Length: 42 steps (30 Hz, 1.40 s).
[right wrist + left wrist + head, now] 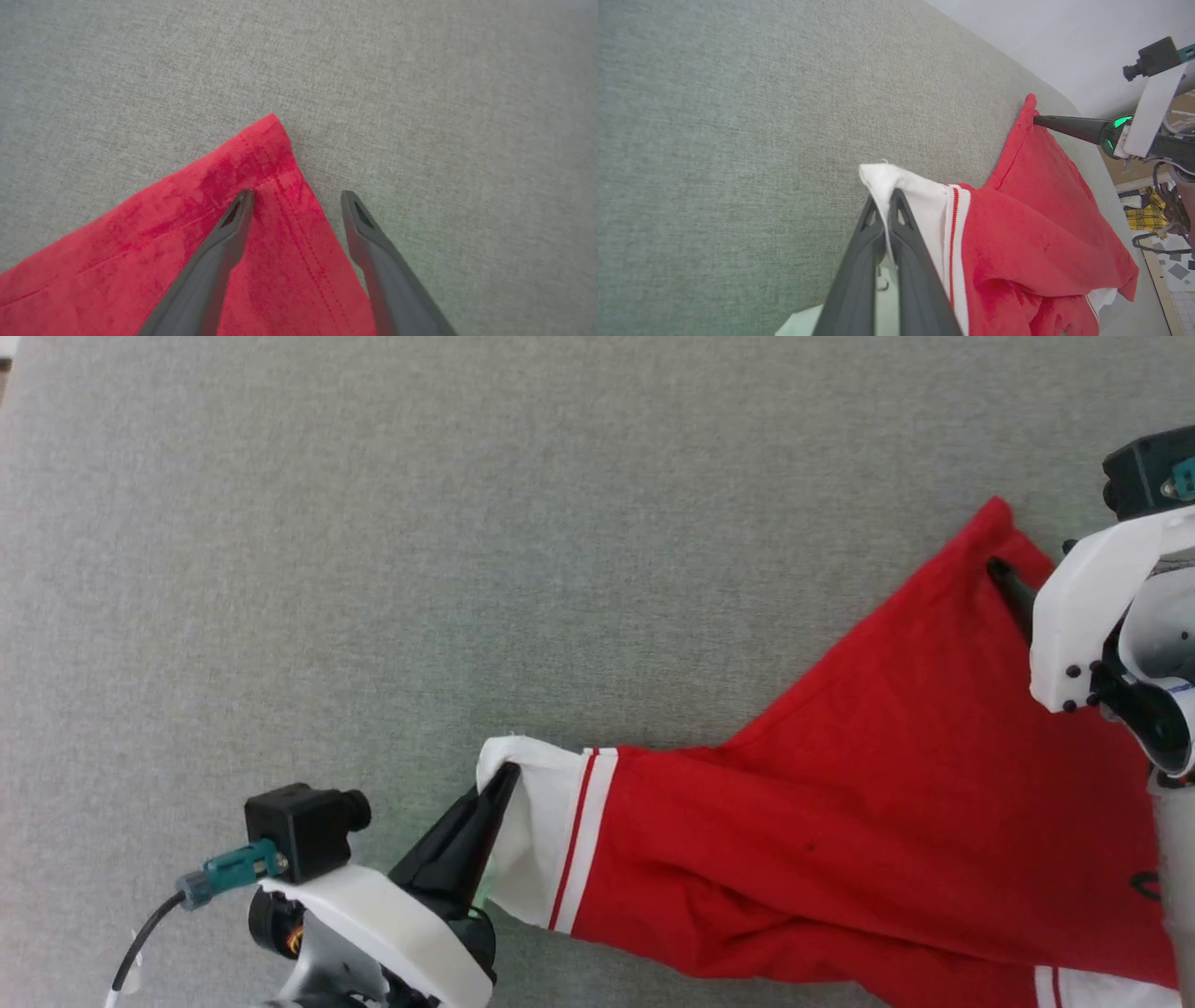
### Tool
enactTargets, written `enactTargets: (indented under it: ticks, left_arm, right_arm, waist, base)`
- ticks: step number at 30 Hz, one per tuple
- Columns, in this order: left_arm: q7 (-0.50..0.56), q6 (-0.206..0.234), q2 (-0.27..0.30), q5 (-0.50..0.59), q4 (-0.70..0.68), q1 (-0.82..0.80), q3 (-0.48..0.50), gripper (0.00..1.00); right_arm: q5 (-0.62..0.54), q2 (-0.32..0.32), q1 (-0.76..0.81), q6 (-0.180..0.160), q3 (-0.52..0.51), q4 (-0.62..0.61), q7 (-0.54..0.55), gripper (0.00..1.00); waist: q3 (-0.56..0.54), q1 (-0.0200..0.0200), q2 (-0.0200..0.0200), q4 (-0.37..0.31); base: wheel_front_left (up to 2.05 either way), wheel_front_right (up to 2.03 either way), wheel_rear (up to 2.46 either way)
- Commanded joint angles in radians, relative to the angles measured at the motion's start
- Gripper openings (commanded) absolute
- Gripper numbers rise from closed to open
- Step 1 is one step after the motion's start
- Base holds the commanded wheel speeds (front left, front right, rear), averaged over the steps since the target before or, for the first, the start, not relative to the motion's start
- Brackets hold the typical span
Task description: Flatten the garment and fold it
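Presently, entries as follows:
Item, the garment (840, 821): red shirt with a white, red-striped sleeve, lying bunched and creased on the grey cloth surface (373, 523), toward my right and near side. By my reckoning it is not yet flat and no fold is made.
Item, my left gripper (885, 196): fingers pressed together on the white sleeve's edge, holding it.
Item, my right gripper (298, 195): fingers spread wide, holding nothing. One fingertip (245, 198) sits over the red hem corner, the other over bare grey cloth just beside the hem's edge.
Relation that matters: the shirt's long axis runs from the sleeve in my left grip, slanting away and rightward to the red corner at my right gripper. That corner points away from me, just ahead of the right fingertips, and the hem edge passes between them. My right arm is plainly the nearer to that corner. I judge a pinch there needs only the off-cloth finger brought in across the edge.
Not made out: whether the right fingertip touches the cloth or hovers; the shirt's near portion, cut off at the head view's bottom edge; a black marking (1144, 884), mostly covered by my right forearm (1178, 896)
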Motion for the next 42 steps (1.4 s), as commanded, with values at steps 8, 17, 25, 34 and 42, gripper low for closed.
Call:
enactTargets:
  ticks: [8,17,25,34,42]
  left_arm:
    - [-0.014,-0.014,-0.004,-0.007,0.017,-0.032,-0.008,0.00]
    - [-0.010,-0.014,-0.005,-0.012,0.038,-0.041,-0.017,0.00]
    - [-0.041,-0.002,-0.010,-0.015,0.053,-0.035,0.007,0.00]
    - [-0.121,0.051,-0.021,0.038,0.077,-0.140,0.075,0.00]
    - [-0.197,0.059,-0.011,0.118,0.149,-0.401,0.106,0.00]
  right_arm:
    - [0.054,-0.036,-0.037,-0.001,0.054,0.041,0.032,0.63]
    - [0.094,-0.076,-0.027,-0.001,0.083,0.034,0.078,0.00]
    - [0.077,0.005,0.001,-0.001,-0.020,0.005,-0.123,0.00]
    - [0.078,0.141,0.024,-0.001,-0.158,-0.065,-0.390,0.00]
    - [0.097,0.186,-0.044,-0.001,-0.142,-0.057,-0.501,0.00]
  waist:
    - [0.048,-0.0001,0.0000,0.041]
    - [0.018,-0.0001,0.0000,0.047]
    - [-0.062,-0.0001,0.0000,0.023]
    - [-0.220,-0.0001,0.0000,-0.048]
    - [-0.363,-0.0001,0.0000,-0.097]
  base:
    - [0.00,0.00,0.00]
    - [0.00,0.00,0.00]
    - [0.00,0.00,0.00]
    - [0.00,0.00,0.00]
    - [0.00,0.00,0.00]
